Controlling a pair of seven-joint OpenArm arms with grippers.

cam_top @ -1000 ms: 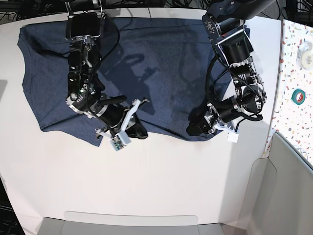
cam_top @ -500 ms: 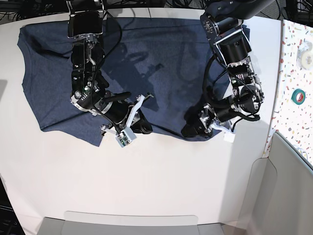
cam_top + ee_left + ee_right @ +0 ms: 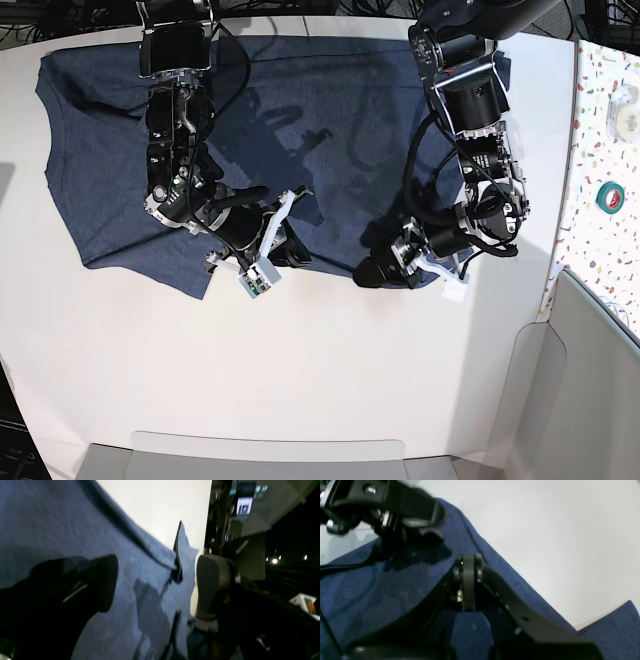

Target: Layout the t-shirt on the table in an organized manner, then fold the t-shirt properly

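Across the upper half of the table (image 3: 300, 370), from nine o'clock to two o'clock, lies the t-shirt (image 3: 330, 130), spread flat, plain navy side up, lower hem toward three o'clock. Near the edge at five o'clock of the cloth hovers the left gripper (image 3: 372, 273), jaws spread wide over the fabric, nothing between the fingers (image 3: 105, 580) in the wrist view. At seven o'clock of the cloth hovers the right gripper (image 3: 288, 251), jaws pressed together, tips well clear of the shirt.
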